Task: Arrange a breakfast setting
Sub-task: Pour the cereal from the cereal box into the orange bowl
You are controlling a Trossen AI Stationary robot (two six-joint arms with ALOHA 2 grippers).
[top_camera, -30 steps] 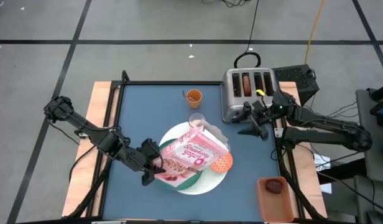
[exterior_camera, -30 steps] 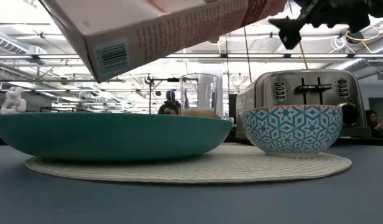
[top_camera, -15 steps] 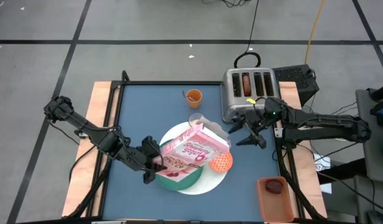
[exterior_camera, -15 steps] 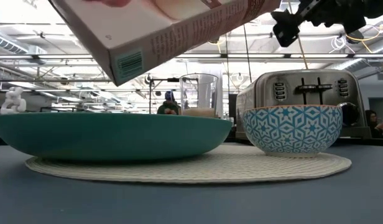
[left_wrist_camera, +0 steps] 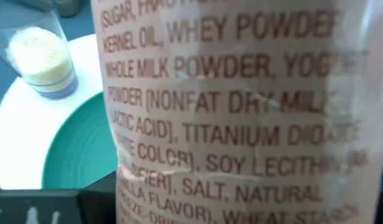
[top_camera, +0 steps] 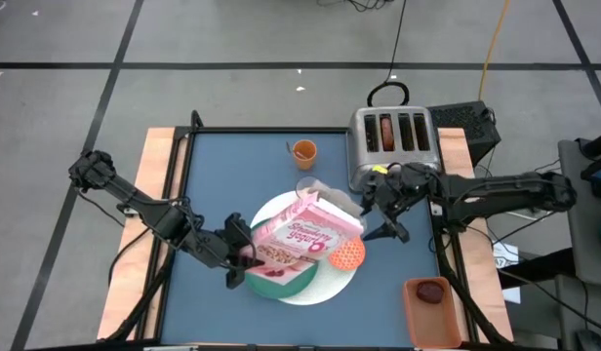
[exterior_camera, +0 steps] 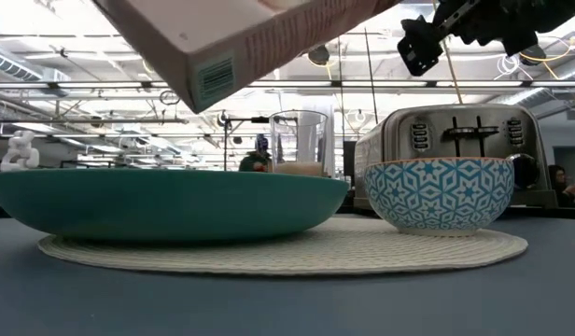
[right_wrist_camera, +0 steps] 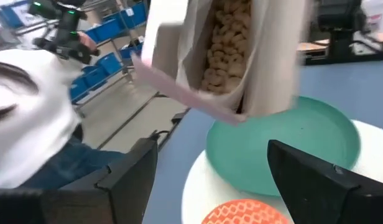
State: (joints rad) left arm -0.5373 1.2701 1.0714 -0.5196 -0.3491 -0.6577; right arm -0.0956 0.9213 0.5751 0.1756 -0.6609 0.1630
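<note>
My left gripper is shut on the pink cereal box, which is held tilted above the green plate on the white disc. The box's open end shows cereal in the right wrist view. My right gripper is open and empty, between the toaster and the box's open end. The small orange bowl sits on the disc. The milk glass and the orange cup stand farther back. The dark-red fruit lies in an orange tray. A brown item sits down in one of the toaster's slots. The spoon is out of view. My left gripper holds the cereal box by its closed end, slanting down from the table's left. The box's printed side fills the wrist view and hides the fingers' place on it. The box is lifted clear of the plate, slanting up toward its open end.
A metal toaster stands at the far right of the blue table. The orange tray sits at the near right corner. A person in white shows beyond the table in the right wrist view.
My right gripper has gone toward the table's near side, from beside the toaster toward the box's open end, still open. The cereal box in my left gripper has shifted a little up and toward the table's right.
</note>
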